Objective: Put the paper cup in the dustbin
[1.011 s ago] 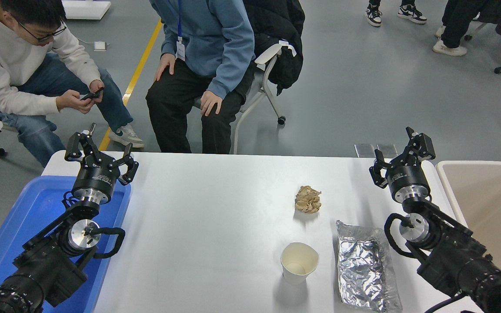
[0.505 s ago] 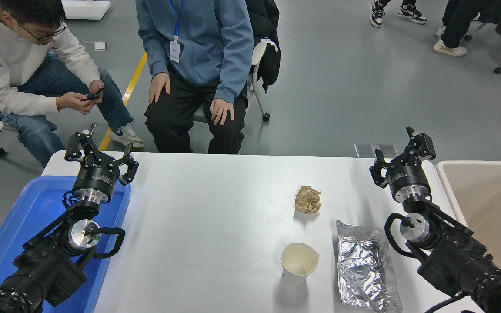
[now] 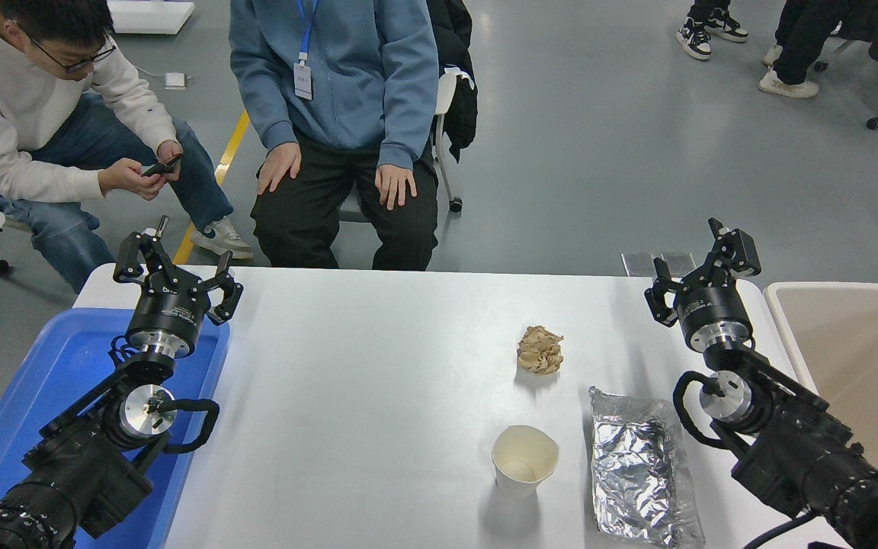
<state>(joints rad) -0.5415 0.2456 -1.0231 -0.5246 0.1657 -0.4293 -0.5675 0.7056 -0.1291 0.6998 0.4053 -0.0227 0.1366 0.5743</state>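
A: How is the light?

B: Bright and even, from overhead. The table (image 3: 378, 396) is nearly white, with a soft sheen but no blown-out patch.

A: Shadows?

B: Faint and short. The cup (image 3: 524, 460) throws a pale grey one toward the camera, and the paper ball (image 3: 539, 350) has a thin one under its near edge.

A: Any glare?

B: The foil bag (image 3: 641, 473) sparkles in small hard highlights, and the floor (image 3: 637, 152) carries broad, dull reflections.

A: Sharpness?

B: Crisp across the table and the people behind. Straight lines bow slightly near the corners, a wide-lens look.
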